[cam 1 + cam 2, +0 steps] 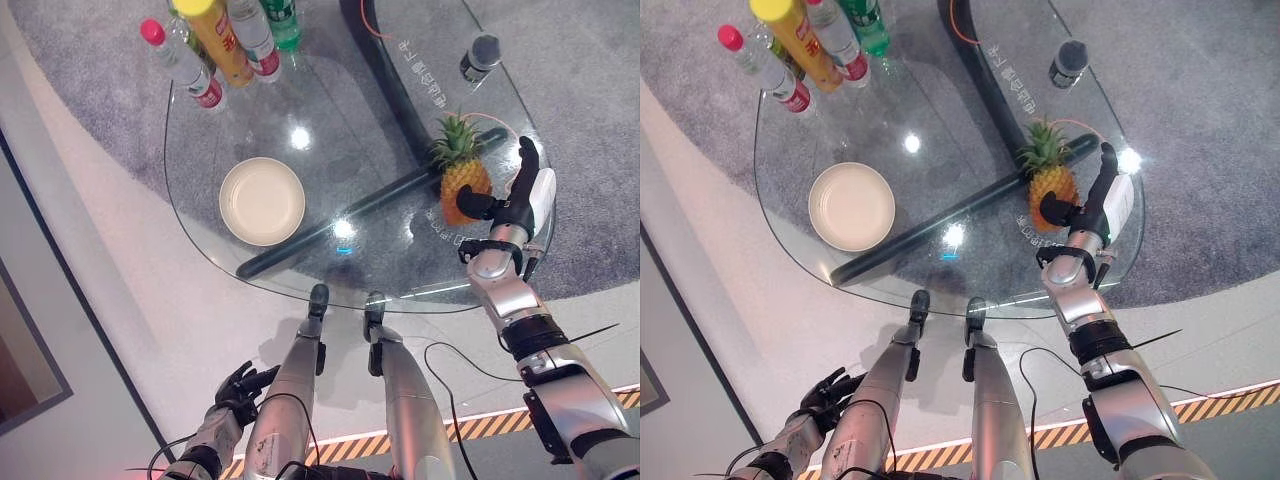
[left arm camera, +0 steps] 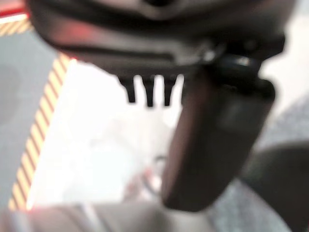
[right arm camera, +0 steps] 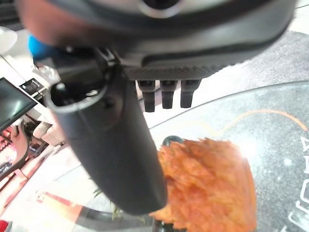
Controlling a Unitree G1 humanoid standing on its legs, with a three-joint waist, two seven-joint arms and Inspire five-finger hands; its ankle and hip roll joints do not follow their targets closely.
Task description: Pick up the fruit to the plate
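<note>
A pineapple (image 1: 465, 186) with a green crown stands on the right side of the round glass table (image 1: 330, 110). My right hand (image 1: 522, 196) is just to its right, open, fingers straight and pointing away from me. Its thumb (image 3: 120, 159) lies against the orange body of the pineapple (image 3: 212, 188). A cream plate (image 1: 262, 200) rests on the left half of the table, well apart from the fruit and with nothing on it. My left hand (image 1: 238, 388) hangs low beside the table's near edge, fingers relaxed and holding nothing.
Several bottles (image 1: 215, 40) stand together at the table's far left edge. A dark cylinder (image 1: 480, 55) stands at the far right. A dark bar (image 1: 340, 222) runs under the glass between plate and pineapple. An orange cable (image 1: 495, 125) curls behind the fruit.
</note>
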